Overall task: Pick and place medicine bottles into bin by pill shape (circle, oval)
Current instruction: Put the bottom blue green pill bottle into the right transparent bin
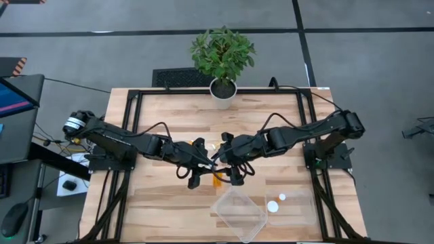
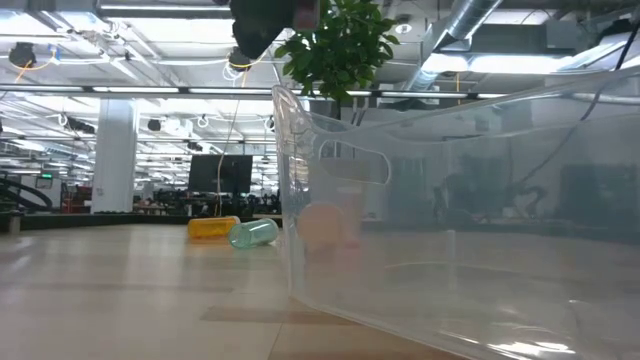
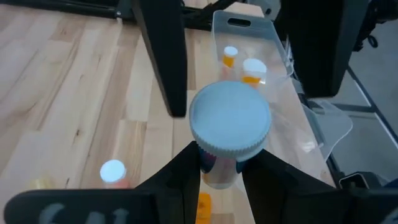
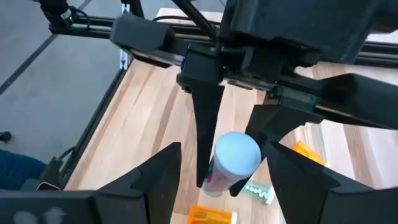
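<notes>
Centrally, left pincer (image 3: 221,168) pinching white-capped bottle (image 3: 229,124), right pincer (image 4: 221,165) spread, two amber bottles (image 3: 242,64) in clear bin (image 3: 273,43)

A white-capped bottle (image 3: 229,134) is held tilted in the air, pinched between the left gripper's (image 3: 217,168) fingers. Amber bottles (image 3: 252,70) lie in a clear bin (image 3: 261,28). Yellow (image 2: 213,228) and greenish (image 2: 252,233) bottles lie sideways, probably on the tabletop.

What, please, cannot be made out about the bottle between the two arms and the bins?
- Pill shape: the held bottle shows mostly its cap in both wrist views.
- Its label: hidden by the left tool.
- High view: both tools cover that bottle.
- Low view: the clear bin wall blurs what lies behind.
</notes>
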Controlling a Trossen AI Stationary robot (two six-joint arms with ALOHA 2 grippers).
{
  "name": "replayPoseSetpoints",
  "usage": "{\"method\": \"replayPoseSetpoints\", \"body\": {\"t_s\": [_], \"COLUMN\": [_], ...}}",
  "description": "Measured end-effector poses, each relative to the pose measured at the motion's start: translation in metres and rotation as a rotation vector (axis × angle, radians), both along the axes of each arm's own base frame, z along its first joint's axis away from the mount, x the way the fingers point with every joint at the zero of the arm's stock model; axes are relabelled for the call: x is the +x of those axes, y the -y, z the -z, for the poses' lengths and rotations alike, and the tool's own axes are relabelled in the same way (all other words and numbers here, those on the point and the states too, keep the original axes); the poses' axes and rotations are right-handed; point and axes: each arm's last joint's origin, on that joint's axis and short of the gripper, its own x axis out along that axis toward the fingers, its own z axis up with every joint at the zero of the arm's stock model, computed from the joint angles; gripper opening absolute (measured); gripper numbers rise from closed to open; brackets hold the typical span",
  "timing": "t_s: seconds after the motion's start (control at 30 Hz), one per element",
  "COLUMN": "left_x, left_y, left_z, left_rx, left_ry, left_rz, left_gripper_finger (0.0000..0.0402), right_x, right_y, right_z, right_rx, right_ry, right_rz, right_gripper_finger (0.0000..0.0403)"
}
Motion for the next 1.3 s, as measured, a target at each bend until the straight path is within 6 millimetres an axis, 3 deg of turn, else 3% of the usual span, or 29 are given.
{"method": "replayPoseSetpoints", "body": {"t_s": [0.33,0.8,1.13,1.3], "left_x": [-0.001,-0.003,-0.003,-0.003], "left_y": [0.0,-0.001,-0.001,-0.001], "left_z": [0.002,0.004,0.005,0.005], "left_rx": [0.028,0.036,0.043,0.043], "left_ry": [-0.017,-0.046,-0.049,-0.053], "left_rz": [0.014,0.014,0.017,0.017], "left_gripper_finger": [0.0093,0.0093,0.0093,0.0093], "right_x": [0.01,0.014,0.02,0.02], "right_y": [0.003,0.007,0.005,0.005], "right_z": [0.016,0.013,0.025,0.022], "right_rx": [-0.009,0.004,0.011,0.017], "right_ry": [-0.05,-0.016,-0.055,-0.031], "right_rz": [0.014,0.027,0.006,0.006], "right_gripper_finger": [0.0244,0.0242,0.0197,0.0177]}}
